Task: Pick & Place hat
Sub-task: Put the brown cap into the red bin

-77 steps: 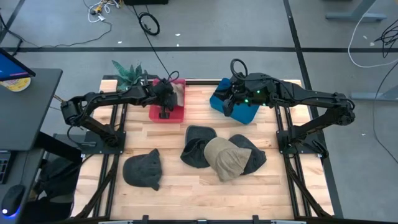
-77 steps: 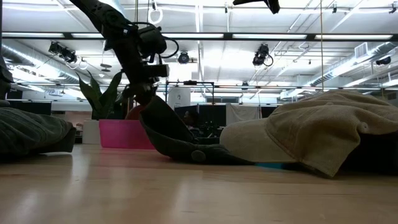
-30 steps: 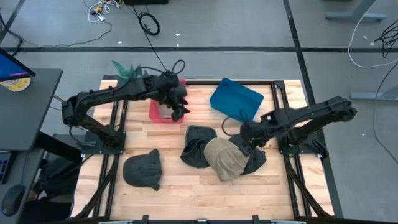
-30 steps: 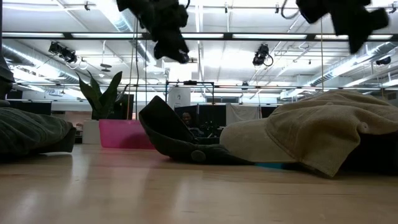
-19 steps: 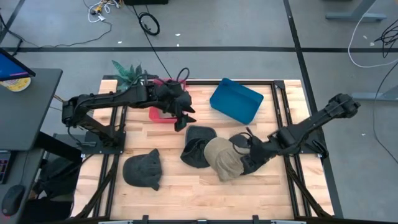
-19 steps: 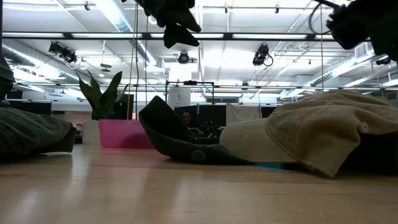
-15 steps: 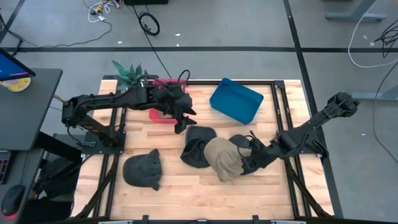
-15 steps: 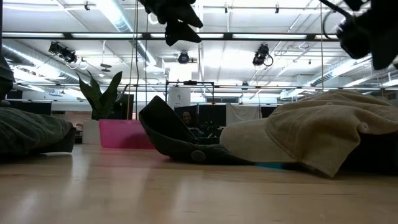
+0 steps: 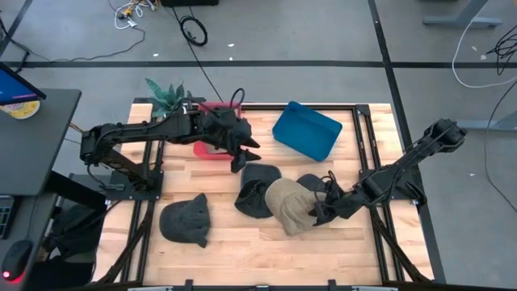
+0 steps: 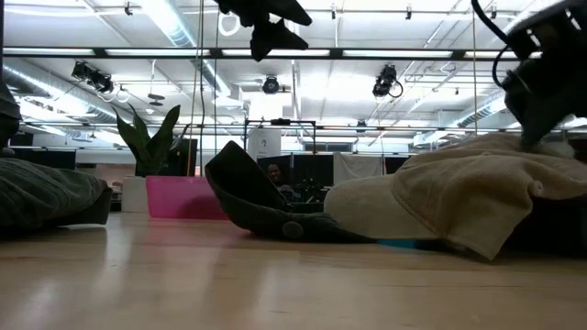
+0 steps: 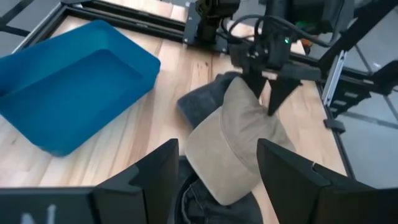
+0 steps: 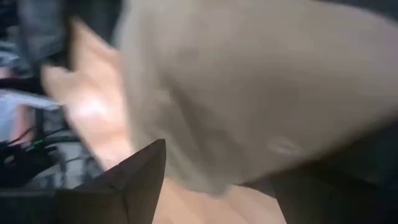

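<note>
High view: no readable writing anywhere. Blue bin (image 9: 306, 129) looks empty; pink bin (image 9: 212, 144) mostly hidden under left arm. Tan hat (image 9: 288, 206) lies mid-table on dark hats (image 9: 257, 189); another dark hat (image 9: 185, 220) sits apart. Right gripper (image 9: 318, 209) at tan hat's edge, jaws spread.
Low view: tan hat (image 10: 459, 197) fills right side; left gripper (image 10: 273, 23) high above, jaws apart.
Left wrist view: right gripper (image 11: 267, 94) over tan hat (image 11: 239, 148), holding nothing.
Right wrist view: blurred tan cloth (image 12: 249, 87)

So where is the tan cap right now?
In the high view the tan cap lies right of centre, overlapping dark hats, with the open right gripper at its right edge.
</note>
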Tool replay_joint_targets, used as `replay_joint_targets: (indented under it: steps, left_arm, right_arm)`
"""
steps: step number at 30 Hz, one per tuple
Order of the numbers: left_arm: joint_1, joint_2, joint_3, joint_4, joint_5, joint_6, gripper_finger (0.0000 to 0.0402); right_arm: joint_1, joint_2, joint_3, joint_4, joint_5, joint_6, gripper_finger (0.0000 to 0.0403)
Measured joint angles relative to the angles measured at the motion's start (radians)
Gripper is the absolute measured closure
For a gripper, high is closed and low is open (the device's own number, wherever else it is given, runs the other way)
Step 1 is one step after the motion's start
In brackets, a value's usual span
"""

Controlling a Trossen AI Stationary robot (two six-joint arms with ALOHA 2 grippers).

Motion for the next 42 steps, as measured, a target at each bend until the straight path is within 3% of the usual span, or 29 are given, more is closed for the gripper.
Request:
replay_joint_targets:
  steps: [6,9,12,17,19,28,34,42]
  left_arm:
    - [0.0,0.0,0.0,0.031,0.0,-0.022,0.0181]
    - [0.0,0.0,0.0,0.054,0.0,-0.022,0.0181]
    - [0.001,0.0,0.0,0.074,-0.001,-0.022,0.0181]
    - [0.001,0.0,0.0,0.097,-0.001,0.004,0.0181]
    - [0.001,0.0,0.0,0.109,-0.001,0.027,0.0181]
    - [0.001,0.0,0.0,0.145,-0.001,0.042,0.0181]
    - [0.001,0.0,0.0,0.161,0.029,0.044,0.0181]
    - [-0.023,-0.002,0.0,0.18,0.055,0.206,0.0181]
  right_arm:
    - [-0.001,0.0,-0.002,0.12,0.052,-0.092,0.0136]
    - [-0.006,0.0,-0.002,0.108,0.064,-0.092,0.0158]
    - [-0.006,0.0,-0.002,0.09,0.065,-0.092,0.021]
    - [-0.006,0.0,-0.002,0.078,0.063,-0.076,0.0357]
    - [-0.006,-0.003,-0.003,0.088,0.062,-0.08,0.0387]
    - [-0.006,-0.088,-0.003,0.315,0.083,-0.148,0.0398]
    - [-0.006,-0.193,-0.002,0.446,0.16,-0.254,0.0401]
    - [-0.025,-0.318,-0.002,0.697,0.249,-0.497,0.0402]
